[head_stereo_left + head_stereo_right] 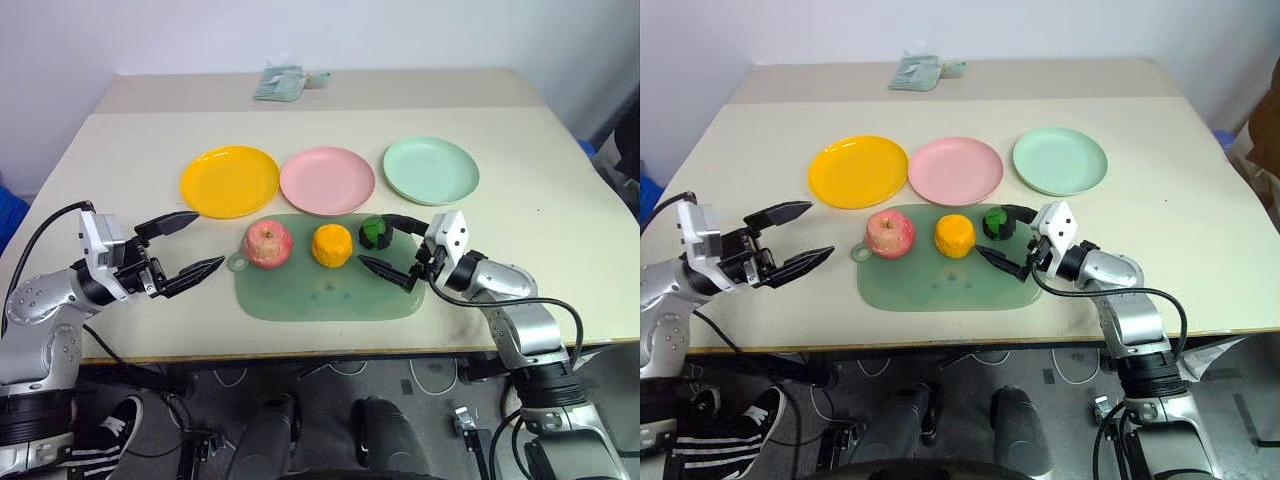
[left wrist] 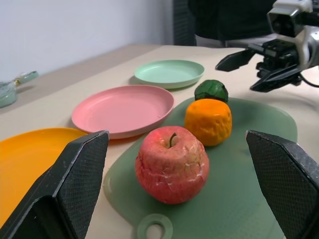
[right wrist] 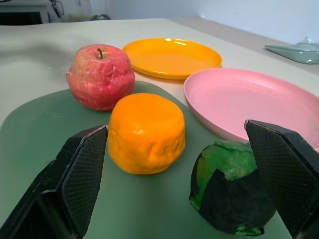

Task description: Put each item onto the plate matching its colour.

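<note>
Fruit sits in a row on the translucent green mat (image 1: 330, 290): pink-red apple (image 1: 268, 243) at its left end, lumpy orange fruit (image 1: 332, 245) in the middle, dark green round fruit (image 1: 376, 232) at its right. Just behind the mat lie the yellow-orange plate (image 1: 230, 181), pink plate (image 1: 327, 180) and mint green plate (image 1: 431, 170), all bare. Right gripper (image 1: 392, 246) hovers at the mat's right edge, jaws wide and empty beside the green fruit. Left gripper (image 1: 190, 246) hangs left of the mat, jaws wide, empty.
</note>
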`<action>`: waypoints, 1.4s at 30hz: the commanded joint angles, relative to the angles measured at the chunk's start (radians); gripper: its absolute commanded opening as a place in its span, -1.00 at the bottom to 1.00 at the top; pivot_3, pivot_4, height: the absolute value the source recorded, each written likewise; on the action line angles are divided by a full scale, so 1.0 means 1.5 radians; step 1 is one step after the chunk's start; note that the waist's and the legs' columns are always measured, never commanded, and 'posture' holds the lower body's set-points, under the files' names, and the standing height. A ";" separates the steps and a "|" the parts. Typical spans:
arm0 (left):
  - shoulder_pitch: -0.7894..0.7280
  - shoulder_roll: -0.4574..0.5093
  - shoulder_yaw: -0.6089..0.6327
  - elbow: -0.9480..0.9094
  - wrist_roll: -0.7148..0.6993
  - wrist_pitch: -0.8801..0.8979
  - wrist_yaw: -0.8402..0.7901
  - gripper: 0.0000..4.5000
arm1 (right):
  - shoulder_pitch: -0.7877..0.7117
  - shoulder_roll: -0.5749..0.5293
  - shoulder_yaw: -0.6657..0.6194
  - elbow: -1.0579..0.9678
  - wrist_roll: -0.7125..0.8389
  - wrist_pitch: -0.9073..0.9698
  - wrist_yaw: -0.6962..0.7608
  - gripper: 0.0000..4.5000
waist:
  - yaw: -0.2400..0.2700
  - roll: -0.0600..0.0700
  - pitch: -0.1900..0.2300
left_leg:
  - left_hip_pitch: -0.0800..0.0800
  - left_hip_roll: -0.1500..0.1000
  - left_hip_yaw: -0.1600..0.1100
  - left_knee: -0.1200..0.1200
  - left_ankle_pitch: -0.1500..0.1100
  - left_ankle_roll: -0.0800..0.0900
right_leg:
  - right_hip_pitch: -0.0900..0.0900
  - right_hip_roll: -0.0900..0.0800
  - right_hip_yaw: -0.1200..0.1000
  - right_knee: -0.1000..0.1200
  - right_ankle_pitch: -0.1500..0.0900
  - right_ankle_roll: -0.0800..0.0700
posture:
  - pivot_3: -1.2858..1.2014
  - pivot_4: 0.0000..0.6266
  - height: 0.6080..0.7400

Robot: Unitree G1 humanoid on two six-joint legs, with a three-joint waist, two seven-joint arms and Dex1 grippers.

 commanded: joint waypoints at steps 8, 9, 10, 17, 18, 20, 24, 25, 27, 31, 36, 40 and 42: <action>0.008 0.034 0.033 -0.020 -0.008 0.013 0.009 1.00 | -0.023 0.023 0.010 -0.002 0.000 -0.011 -0.003 0.99 | -0.001 0.000 0.000 | 0.000 0.000 0.001 0.000 0.000 0.000 | -0.001 0.000 0.001 0.000 0.000 0.000 | 0.03 -0.52 1.00; 0.002 0.034 0.033 -0.019 -0.008 0.011 0.013 1.00 | -0.028 0.021 0.010 -0.006 0.004 -0.002 -0.001 0.99 | 0.000 0.000 0.000 | 0.000 0.000 0.001 0.000 0.000 0.000 | -0.001 0.000 0.001 0.000 0.000 0.000 | 0.03 -0.52 1.00; -0.004 0.033 0.032 -0.019 -0.007 0.009 0.015 1.00 | -0.034 0.020 0.010 -0.010 0.006 0.003 0.001 0.99 | 0.000 0.000 0.000 | 0.000 0.000 0.001 0.000 0.000 0.000 | 0.000 0.000 0.001 0.000 0.000 0.000 | 0.03 -0.52 1.00; -0.023 -0.006 0.012 0.009 0.017 -0.016 0.057 1.00 | -0.059 -0.036 -0.007 -0.106 0.102 0.128 0.074 0.99 | 0.001 0.000 0.000 | 0.000 0.000 0.001 0.000 0.000 0.000 | -0.001 0.000 0.001 0.000 0.000 0.000 | 0.03 -0.52 1.00; -0.025 -0.009 0.007 0.009 0.016 -0.012 0.056 1.00 | -0.056 -0.043 -0.011 -0.121 0.105 0.131 0.074 0.99 | 0.001 0.000 0.000 | 0.000 0.000 0.001 0.000 0.000 0.000 | -0.001 0.000 0.001 0.000 0.000 0.000 | 0.03 -0.52 1.00; -0.034 -0.017 -0.005 0.019 0.022 -0.016 0.054 1.00 | -0.046 -0.057 -0.013 -0.150 0.117 0.144 0.078 0.99 | 0.001 0.000 0.000 | 0.000 0.000 0.001 0.000 0.000 0.000 | 0.000 0.000 0.001 0.000 0.000 0.000 | 0.03 -0.52 1.00; -0.070 -0.030 -0.041 0.047 0.030 0.003 0.047 1.00 | -0.058 -0.049 -0.011 -0.177 0.115 0.163 0.049 0.99 | 0.001 0.000 0.000 | 0.000 0.000 0.001 0.000 0.000 0.000 | 0.000 0.000 0.001 0.000 0.000 0.000 | 0.03 -0.52 1.00; -0.078 -0.034 -0.051 0.052 0.035 0.002 0.044 1.00 | -0.064 -0.047 -0.007 -0.177 0.116 0.168 0.050 0.99 | 0.001 0.000 0.000 | 0.000 0.000 0.001 0.000 0.000 0.000 | 0.000 0.000 0.001 0.000 0.000 0.000 | 0.03 -0.52 1.00; -0.089 -0.046 -0.065 0.062 0.046 -0.005 0.052 1.00 | -0.067 -0.049 0.000 -0.172 0.112 0.166 0.058 0.99 | 0.001 0.000 0.000 | 0.000 0.000 0.001 0.000 0.000 0.000 | 0.000 0.000 0.001 0.000 0.000 0.000 | 0.03 -0.52 1.00; -0.117 -0.075 -0.099 0.096 0.082 -0.027 0.063 1.00 | -0.062 -0.061 0.005 -0.185 0.112 0.177 0.070 0.99 | 0.001 0.000 0.000 | 0.000 0.000 0.001 0.000 0.000 0.000 | 0.000 0.000 0.001 0.000 0.000 0.000 | 0.03 -0.52 1.00; -0.159 -0.104 -0.140 0.169 0.124 -0.051 0.055 1.00 | -0.038 -0.083 -0.005 -0.218 0.127 0.190 0.083 0.99 | 0.003 0.000 0.000 | 0.000 0.000 0.002 0.000 0.000 0.000 | 0.000 0.000 0.001 0.000 0.000 0.000 | 0.03 -0.52 1.00; -0.192 -0.124 -0.164 0.222 0.140 -0.059 0.037 1.00 | -0.018 -0.090 -0.010 -0.223 0.119 0.183 0.078 0.99 | 0.002 0.000 0.000 | 0.000 0.000 0.002 0.000 0.000 0.000 | 0.000 0.000 0.001 0.000 0.000 0.000 | 0.03 -0.52 1.00; -0.199 -0.130 -0.178 0.244 0.152 -0.065 0.026 1.00 | -0.010 -0.090 -0.008 -0.229 0.116 0.180 0.074 0.99 | 0.002 0.000 0.000 | 0.000 0.000 0.002 0.000 0.000 0.000 | 0.000 0.000 0.001 0.000 0.000 0.000 | 0.03 -0.52 1.00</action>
